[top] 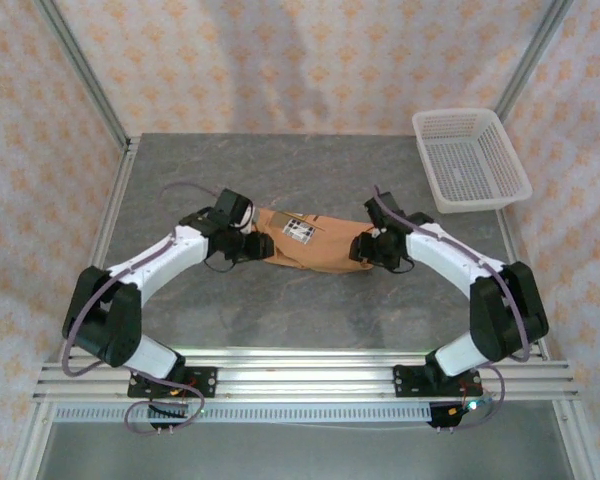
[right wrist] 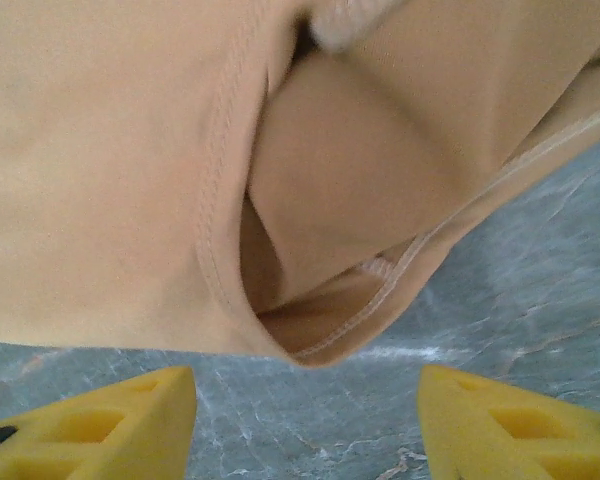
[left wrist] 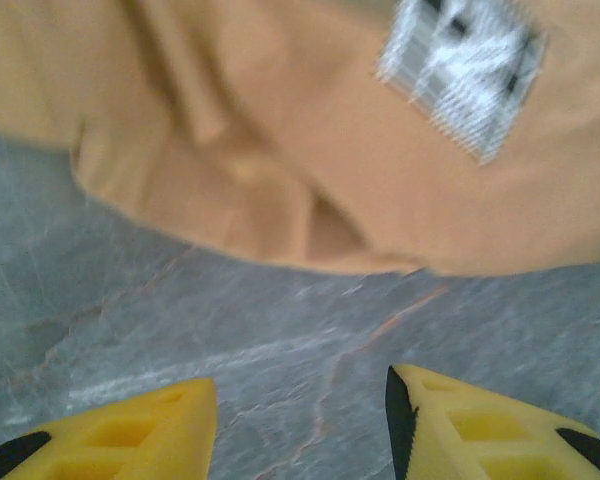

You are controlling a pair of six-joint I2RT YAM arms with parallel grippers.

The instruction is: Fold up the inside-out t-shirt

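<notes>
Orange-tan soft cloth t-shirt (top: 305, 248) bunched on grey marbled tabletop (top: 280, 170), black-and-white patch up. My L gripper (left wrist: 298, 405) & R gripper (right wrist: 305, 400) just off its ends, fingers apart, empty, prob lining up edge grabs

Left arm (top: 155, 262): elbow bent, forearm reaching inward, wrist pitched down. Left gripper (top: 250, 244) (left wrist: 300, 390): yellow fingers (left wrist: 480, 430) parted wide. Right arm (top: 450, 258): mirrored pose, forearm angled inward. Right gripper (top: 364, 247) (right wrist: 307, 380): fingers parted wide, tips toward opposite gripper.
</notes>
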